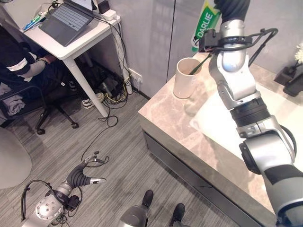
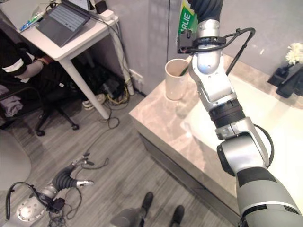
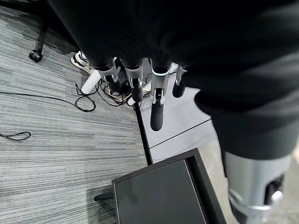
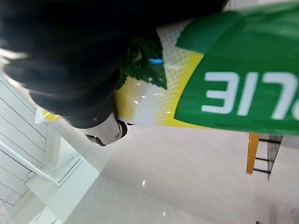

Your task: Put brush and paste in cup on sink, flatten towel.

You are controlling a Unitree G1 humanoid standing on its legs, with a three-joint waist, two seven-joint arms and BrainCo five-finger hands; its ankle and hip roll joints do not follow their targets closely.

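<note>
A cream cup (image 1: pixel 186 78) stands on the marble counter (image 1: pixel 165 113) beside the white sink basin (image 1: pixel 279 109). A dark brush handle (image 1: pixel 199 65) leans out of the cup's mouth. My right hand (image 1: pixel 232 8) is raised just above the cup, shut on a green and yellow paste tube (image 1: pixel 206 22). The right wrist view shows the tube (image 4: pixel 210 84) close up, with a dark-tipped finger (image 4: pixel 106 132) curled under it. My left hand (image 1: pixel 88 174) hangs low over the floor, well left of the counter. Its fingers (image 3: pixel 157 109) are relaxed and hold nothing.
A white desk (image 1: pixel 90 40) with a laptop (image 1: pixel 66 21) stands at the back left, with a person (image 1: pixel 21 64) seated on a wheeled chair beside it. Cables (image 1: pixel 111 90) lie under the desk. Dark items and a flower (image 1: pixel 297 54) sit at the counter's far right.
</note>
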